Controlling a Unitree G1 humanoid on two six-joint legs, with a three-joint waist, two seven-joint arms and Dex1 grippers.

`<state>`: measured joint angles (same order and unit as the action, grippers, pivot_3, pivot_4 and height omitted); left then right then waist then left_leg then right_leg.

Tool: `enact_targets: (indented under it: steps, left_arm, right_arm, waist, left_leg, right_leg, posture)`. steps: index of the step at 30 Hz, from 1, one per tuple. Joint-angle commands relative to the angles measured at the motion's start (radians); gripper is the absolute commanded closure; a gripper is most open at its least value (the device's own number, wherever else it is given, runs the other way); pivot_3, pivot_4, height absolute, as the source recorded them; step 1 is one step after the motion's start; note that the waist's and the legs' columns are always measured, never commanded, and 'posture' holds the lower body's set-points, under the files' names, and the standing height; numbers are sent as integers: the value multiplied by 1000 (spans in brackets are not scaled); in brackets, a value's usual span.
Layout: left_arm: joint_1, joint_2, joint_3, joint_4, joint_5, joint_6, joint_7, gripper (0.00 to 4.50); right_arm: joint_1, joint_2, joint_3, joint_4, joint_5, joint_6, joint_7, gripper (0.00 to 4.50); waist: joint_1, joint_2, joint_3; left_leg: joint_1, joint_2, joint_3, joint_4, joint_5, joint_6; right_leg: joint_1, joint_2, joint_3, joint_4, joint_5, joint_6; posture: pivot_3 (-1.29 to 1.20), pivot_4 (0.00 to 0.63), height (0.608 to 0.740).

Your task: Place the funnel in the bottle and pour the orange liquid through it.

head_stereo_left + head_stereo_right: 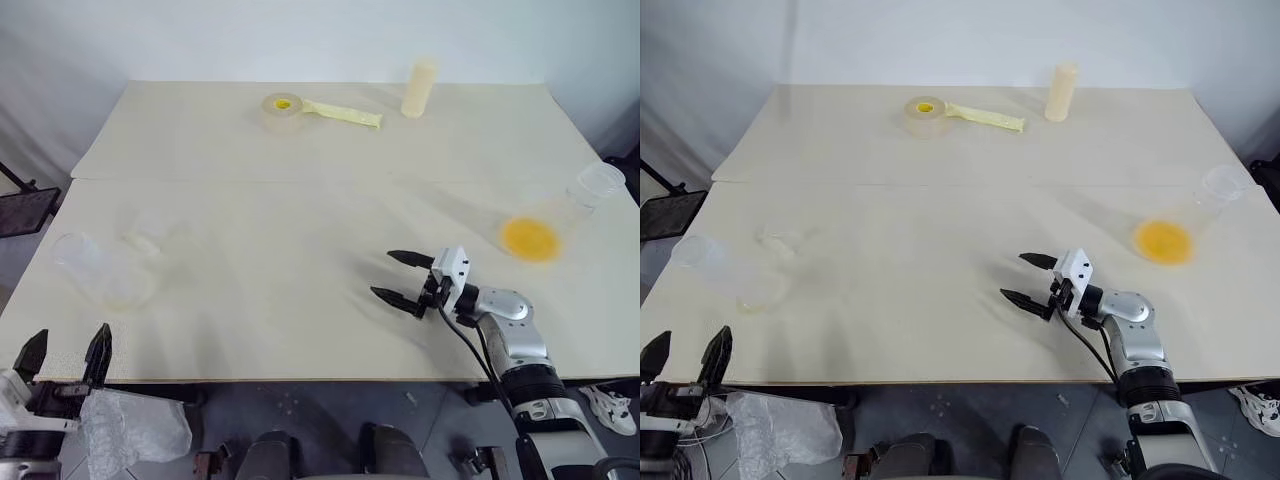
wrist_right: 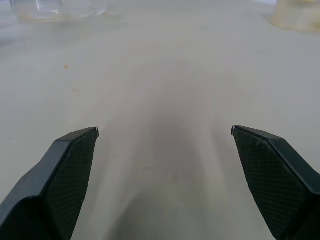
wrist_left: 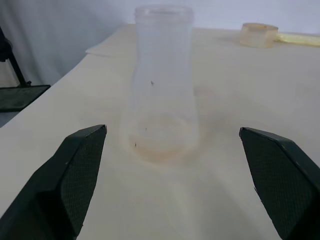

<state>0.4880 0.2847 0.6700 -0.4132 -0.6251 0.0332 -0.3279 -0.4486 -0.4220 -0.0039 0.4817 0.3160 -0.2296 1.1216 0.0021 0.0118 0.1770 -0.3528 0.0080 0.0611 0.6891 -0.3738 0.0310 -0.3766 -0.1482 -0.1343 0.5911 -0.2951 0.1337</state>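
Both end effectors, left [image 1: 66,351] & right [image 1: 402,278], wide open, empty.

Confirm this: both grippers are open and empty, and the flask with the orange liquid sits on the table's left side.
Wrong side. The flask with the orange liquid sits on the table's right side, as the left eye view shows. Both the left gripper and right gripper are open and empty.

Silver arm [image 1: 512,325], black-fingered pincer [image 1: 399,278]

Tape roll [image 1: 283,110] w/ yellow strip [image 1: 343,114] at table's [image 1: 300,200] far edge; cream cylinder [image 1: 418,89] upright nearby.
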Motion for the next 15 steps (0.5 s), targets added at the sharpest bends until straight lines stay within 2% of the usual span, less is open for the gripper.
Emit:
enact_targets:
  steps: [1,6,15]
  left_arm:
    - [-88,81,48,12,-13,31,37,0]
    - [-234,176,37,122,10,73,32,0]
    - [-385,244,3,264,57,108,10,0]
  right_arm:
    - [2,4,-10,-67,14,9,-9,42]
    - [44,-5,-20,-141,16,33,-32,42]
    - [78,-20,-35,-205,16,55,-83,42]
  waist:
    - [0,0,0]
    - [-6,0,0]
    - [-5,0,0]
  left_leg:
    - [0,0,-1,0,0,0]
    - [0,0,-1,1,-1,-1]
    - [0,1,1,1,-1,-2]
  right_leg:
    - [0,0,0,0,0,0]
    - [0,1,0,2,0,0]
    - [0,2,0,2,0,0]
  posture:
    - [0,150,740]
    - [0,150,740]
    - [0,150,740]
